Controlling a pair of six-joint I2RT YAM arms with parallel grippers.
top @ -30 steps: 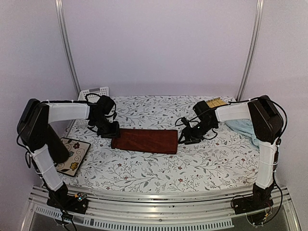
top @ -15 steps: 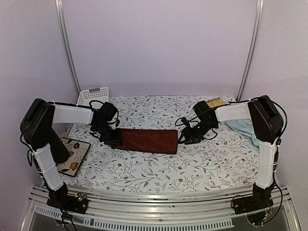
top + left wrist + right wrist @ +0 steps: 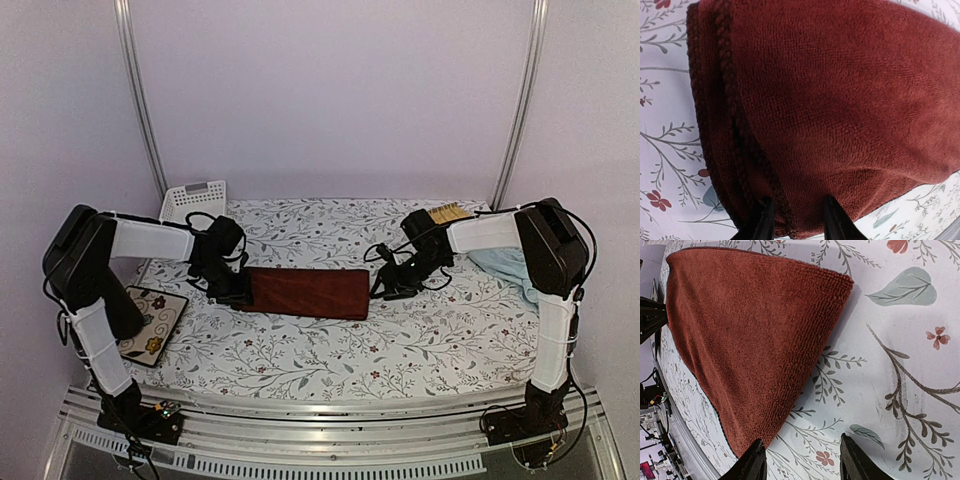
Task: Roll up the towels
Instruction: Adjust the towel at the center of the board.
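The rust-red towel (image 3: 308, 292) lies flat and long across the middle of the flowered tablecloth. In the left wrist view (image 3: 840, 100) its left end is doubled over into a thick fold. My left gripper (image 3: 232, 288) sits at that end, and its jaws (image 3: 799, 200) are closing on the folded edge. My right gripper (image 3: 385, 290) is open just off the towel's right end; in the right wrist view (image 3: 801, 440) it hangs over bare cloth beside the towel's corner (image 3: 740, 340). The pale blue towel (image 3: 505, 265) lies crumpled at the far right, behind the right arm.
A yellow bamboo mat (image 3: 447, 212) lies at the back right behind the right wrist. A white basket (image 3: 195, 198) stands at the back left corner. A flowered square tile (image 3: 150, 322) lies at the left edge near the left arm's base.
My left gripper has moved down onto the towel's left end. The right arm has not moved.
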